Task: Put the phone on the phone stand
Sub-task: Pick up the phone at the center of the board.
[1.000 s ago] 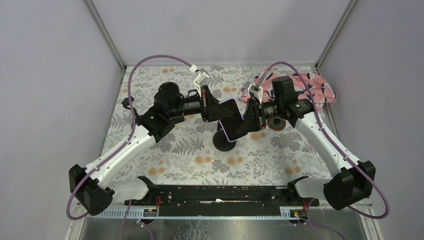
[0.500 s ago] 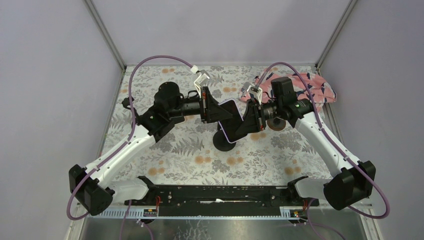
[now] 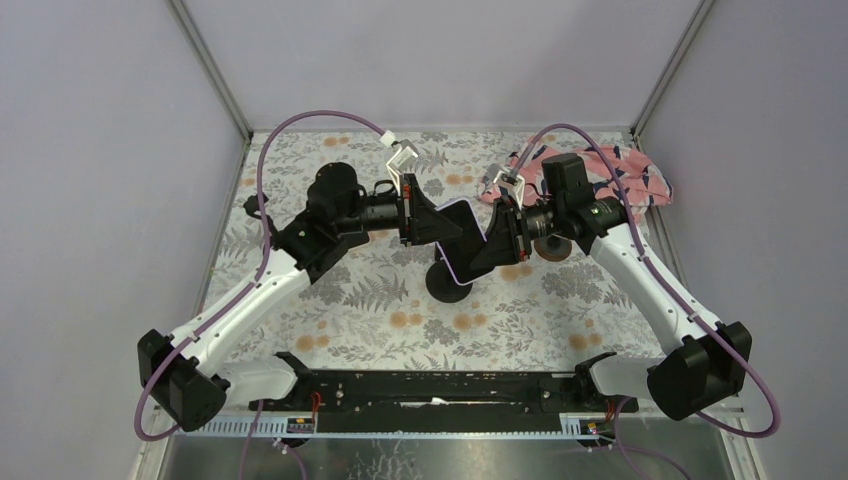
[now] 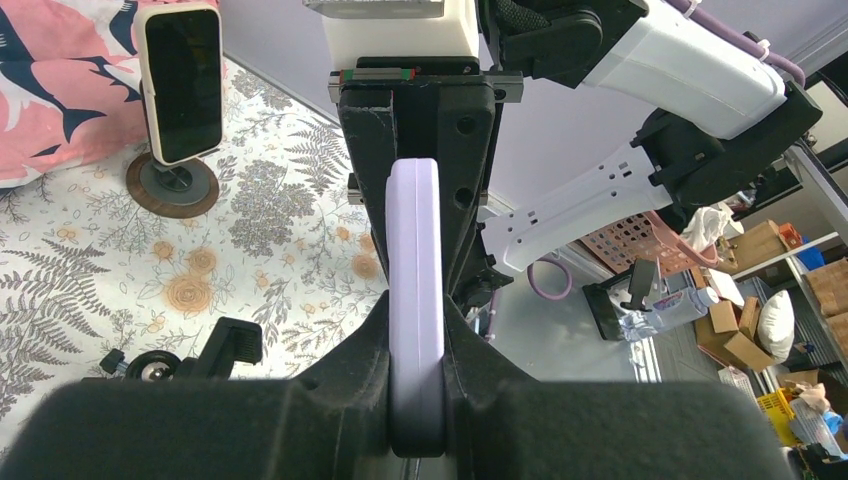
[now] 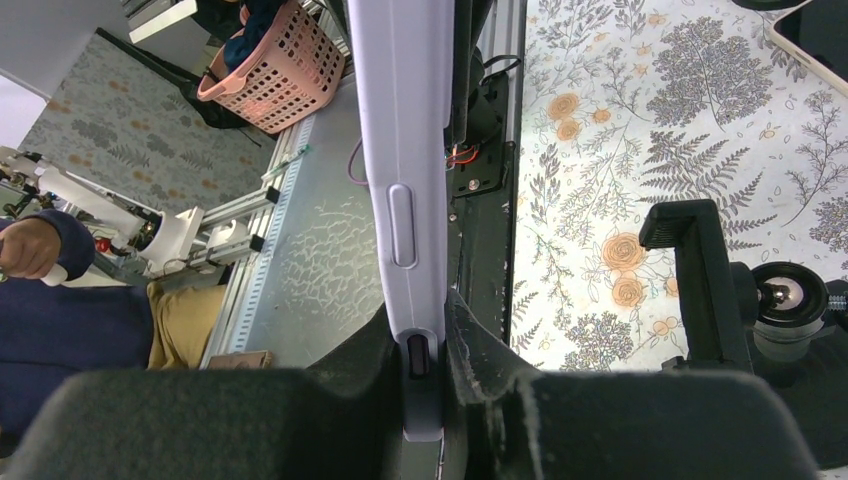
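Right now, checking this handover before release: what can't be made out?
Screen of phone: wrist views show only its edge; top view, left gripper and right gripper cover its ends.
Cradle of phone stand: top view, hidden under phone.
The phone under left arm: right wrist view, cut by frame edge.

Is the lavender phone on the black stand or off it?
Off: left gripper and right gripper hold the lavender phone aloft; the black stand sits empty.

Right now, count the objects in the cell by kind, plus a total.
Phones: 3 (lavender phone, cream phone, phone under left arm)
Phone stands: 3 (black stand, brown-based stand, stand under left arm)
Cloths: 1 (pink cloth)
Total: 7
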Action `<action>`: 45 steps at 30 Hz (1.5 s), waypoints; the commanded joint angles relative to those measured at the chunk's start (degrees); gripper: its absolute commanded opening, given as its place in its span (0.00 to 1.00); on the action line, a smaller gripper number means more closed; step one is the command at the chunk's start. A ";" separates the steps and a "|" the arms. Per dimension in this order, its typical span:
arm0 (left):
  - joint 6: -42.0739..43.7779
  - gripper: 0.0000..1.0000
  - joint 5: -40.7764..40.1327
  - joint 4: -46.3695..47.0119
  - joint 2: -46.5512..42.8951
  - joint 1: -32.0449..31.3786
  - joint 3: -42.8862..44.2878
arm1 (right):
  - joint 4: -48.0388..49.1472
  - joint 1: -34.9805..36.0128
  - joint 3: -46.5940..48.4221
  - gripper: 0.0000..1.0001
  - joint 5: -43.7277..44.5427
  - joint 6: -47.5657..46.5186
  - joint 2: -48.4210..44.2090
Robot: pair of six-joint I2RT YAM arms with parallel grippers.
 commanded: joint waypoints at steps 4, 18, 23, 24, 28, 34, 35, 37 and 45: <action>-0.76 0.11 4.94 1.24 -0.63 -0.28 0.40 | 1.07 -0.07 2.57 0.05 -0.22 -0.08 -0.41; -4.01 0.24 5.81 5.32 -0.07 -0.32 -0.93 | 0.24 0.25 2.29 0.06 0.82 -1.30 -0.07; -5.08 0.27 5.81 6.71 -0.02 -0.28 -1.35 | 0.05 0.37 2.34 0.06 0.82 -1.39 -0.10; -5.24 0.27 5.79 6.83 0.02 -0.31 -1.39 | 0.08 0.29 2.30 0.06 0.82 -1.38 -0.04; -5.55 0.27 6.11 7.25 0.10 -0.29 -1.54 | 0.09 0.45 2.28 0.07 0.89 -1.39 -0.10; -6.16 0.27 6.01 8.10 0.31 -0.64 -1.76 | 0.21 0.71 2.21 0.07 0.98 -1.45 0.06; -6.20 0.27 6.03 8.20 0.41 -0.79 -1.81 | 0.05 0.76 2.21 0.07 1.00 -1.50 0.13; -6.30 0.25 6.14 8.63 0.60 -1.05 -2.05 | 0.09 0.81 2.21 0.07 1.07 -1.47 0.11; -6.89 0.00 6.66 10.64 1.10 -1.40 -2.94 | -0.17 0.84 2.28 0.09 1.43 -1.74 0.11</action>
